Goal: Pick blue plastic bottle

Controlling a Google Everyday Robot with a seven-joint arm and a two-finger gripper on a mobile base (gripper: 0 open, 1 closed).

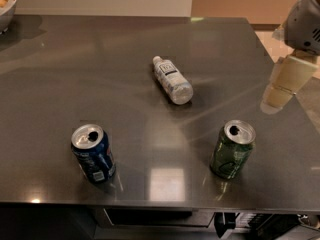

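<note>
on a smooth, glossy grey metal table [75, 59], a dark blue can [93, 154] stood upright at front left. the blue plastic bottle [172, 80], a small clear cylinder with white cap and label, lay on its side near the middle, untouched, so the pick seemed not yet begun. a green can [232, 149] stood at front right, and the cream gripper [285, 84] hung over the right edge, well apart from the bottle, holding nothing; it was open.

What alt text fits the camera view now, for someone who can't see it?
A blue plastic bottle lies on its side near the middle of a dark metal table; the gripper hangs at the right edge, apart from it. A blue soda can and a green soda can stand upright nearer the front.
</note>
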